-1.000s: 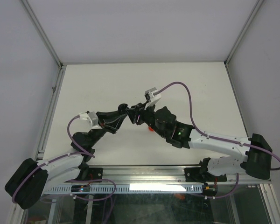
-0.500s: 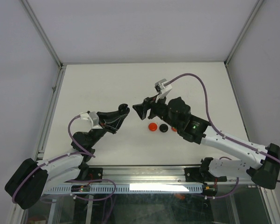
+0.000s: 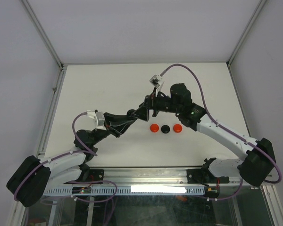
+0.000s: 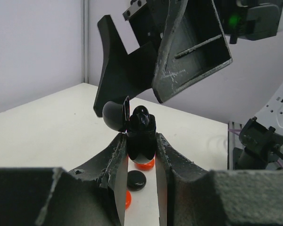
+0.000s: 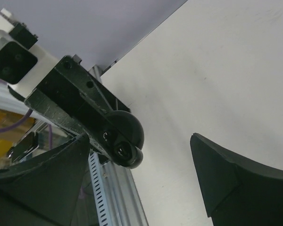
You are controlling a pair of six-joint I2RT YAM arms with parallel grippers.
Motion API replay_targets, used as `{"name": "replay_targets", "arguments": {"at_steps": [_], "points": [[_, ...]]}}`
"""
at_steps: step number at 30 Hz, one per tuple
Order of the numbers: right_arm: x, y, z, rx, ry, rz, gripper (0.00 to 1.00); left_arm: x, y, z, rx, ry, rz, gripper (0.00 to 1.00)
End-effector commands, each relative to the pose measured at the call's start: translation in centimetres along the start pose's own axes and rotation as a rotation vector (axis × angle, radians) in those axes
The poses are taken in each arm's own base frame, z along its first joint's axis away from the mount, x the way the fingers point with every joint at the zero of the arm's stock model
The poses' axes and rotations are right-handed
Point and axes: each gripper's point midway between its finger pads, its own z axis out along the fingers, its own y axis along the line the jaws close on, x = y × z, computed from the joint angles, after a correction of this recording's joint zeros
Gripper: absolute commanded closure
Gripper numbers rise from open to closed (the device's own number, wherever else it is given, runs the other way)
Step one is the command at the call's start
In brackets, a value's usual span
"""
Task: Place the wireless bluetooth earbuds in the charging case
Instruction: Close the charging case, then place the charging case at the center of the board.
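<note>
My left gripper (image 4: 140, 142) is shut on a small black charging case (image 4: 141, 134), held upright above the table with its round lid (image 4: 114, 116) swung open. In the right wrist view the open case (image 5: 124, 137) faces the camera with two dark sockets; whether the wireless bluetooth earbuds sit in them I cannot tell, and none show elsewhere. My right gripper (image 5: 141, 176) is open wide, its fingers (image 4: 193, 52) spread just in front of the case without touching it. From above, both grippers (image 3: 132, 115) (image 3: 145, 111) meet near the table's middle.
Three round discs lie in a row on the white table (image 3: 108, 84): red (image 3: 154, 128), black (image 3: 165, 129), red (image 3: 178, 127), just below the right gripper. Metal frame rails run along the table's left (image 3: 52, 108) and near (image 3: 146, 176) edges.
The right gripper has opened wide. Its arm pulled back to the right, uncovering the discs, then came back in towards the case. The left gripper keeps its hold and has moved slightly right.
</note>
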Motion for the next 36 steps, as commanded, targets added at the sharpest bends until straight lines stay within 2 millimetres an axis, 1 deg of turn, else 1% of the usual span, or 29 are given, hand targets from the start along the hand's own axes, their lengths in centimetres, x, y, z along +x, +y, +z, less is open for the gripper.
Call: {"name": "replay_targets", "arguments": {"at_steps": [1, 5, 9, 15, 23, 25, 26, 29, 31, 32, 33, 35, 36], "points": [[-1.5, 4.5, -0.3, -0.259, 0.005, 0.006, 0.09, -2.1, -1.3, 1.1, 0.084, -0.051, -0.005, 1.0], [-1.1, 5.5, -0.5, -0.36, 0.031, 0.026, 0.1, -1.8, -0.9, 1.3, 0.065, -0.041, -0.027, 1.0], [-0.9, 5.9, -1.0, -0.416, 0.038, 0.038, 0.12, -1.0, -0.2, 1.5, 0.027, -0.008, -0.067, 1.0], [-1.6, 5.7, -1.8, -0.412, 0.003, 0.014, 0.17, -0.4, 0.2, 1.5, 0.003, 0.005, -0.117, 1.0], [-2.1, 5.3, -2.6, -0.388, -0.035, -0.022, 0.18, 1.2, 0.8, 1.2, -0.039, 0.057, -0.182, 1.0], [-2.3, 4.6, -2.7, -0.348, -0.053, -0.027, 0.18, 1.5, 0.9, 1.2, -0.05, 0.065, -0.2, 1.0], [-2.4, 3.9, -2.7, -0.311, -0.062, -0.03, 0.18, 1.8, 1.0, 1.1, -0.059, 0.073, -0.215, 1.0], [-2.5, 1.5, -2.7, -0.168, -0.09, -0.035, 0.17, 2.7, 1.5, 1.1, -0.096, 0.109, -0.271, 1.0], [-2.3, -0.3, -3.0, -0.063, -0.09, -0.028, 0.16, 3.4, 1.7, 1.0, -0.12, 0.143, -0.314, 1.0], [-2.0, -1.0, -3.2, -0.016, -0.084, -0.02, 0.16, 3.8, 1.9, 1.0, -0.144, 0.165, -0.35, 1.0], [-1.9, -2.3, -3.4, 0.062, -0.09, -0.027, 0.15, 4.5, 2.2, 0.9, -0.169, 0.194, -0.379, 1.0], [-1.6, -3.4, -4.1, 0.138, -0.098, -0.023, 0.15, 5.7, 2.8, 0.8, -0.228, 0.256, -0.435, 1.0], [-0.4, -3.7, -4.4, 0.153, -0.062, 0.0, 0.15, 6.4, 3.1, 0.7, -0.261, 0.29, -0.465, 1.0]]}}
